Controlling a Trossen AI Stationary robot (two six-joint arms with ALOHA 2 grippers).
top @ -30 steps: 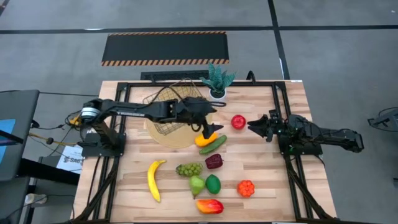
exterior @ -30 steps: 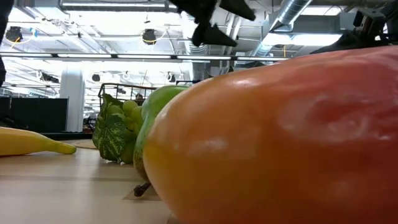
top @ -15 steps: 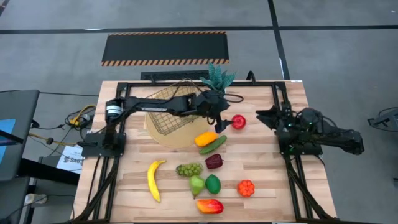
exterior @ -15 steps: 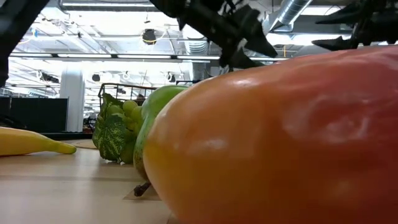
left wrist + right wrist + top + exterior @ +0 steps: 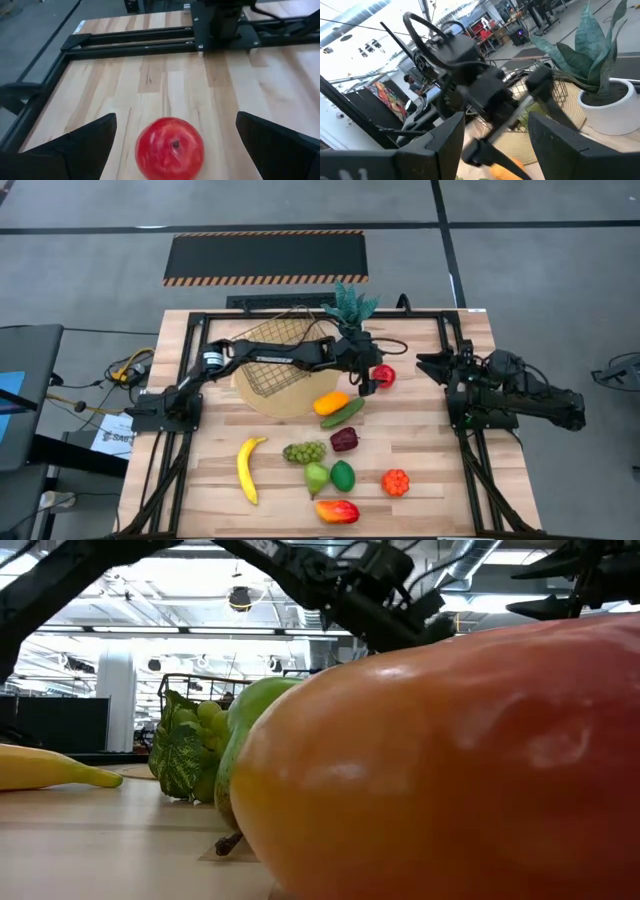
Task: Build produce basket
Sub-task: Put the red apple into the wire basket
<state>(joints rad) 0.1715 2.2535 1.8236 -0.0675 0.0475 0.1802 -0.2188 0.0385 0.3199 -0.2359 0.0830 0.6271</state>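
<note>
Left wrist view has the left gripper (image 5: 170, 137) spread wide and empty, its two dark fingers (image 5: 75, 145) standing to either side of the round, glossy red toy apple (image 5: 169, 148), which sits on the pale wooden table (image 5: 150, 75) just short of the fingertips. Nothing is grasped yet. From above, that arm reaches across the rectangular gold wire-mesh basket (image 5: 275, 352), which rests on a round tan mat (image 5: 268, 398) at the table's far side, beside a spiky green potted plant in a white pot (image 5: 349, 308).

The step in hand looks like the apple pick. To do it well, I would lower until the pads sit level with the apple's widest girth, keep it centred between them, and close gently so the smooth, round fruit does not squirt out or roll.

The right gripper (image 5: 432, 366) waits released, near the table's right edge. The other produce lies nearer the front, well apart from the basket: yellow banana (image 5: 247, 467), green grapes (image 5: 304, 451), orange-red mango (image 5: 337, 510).
</note>
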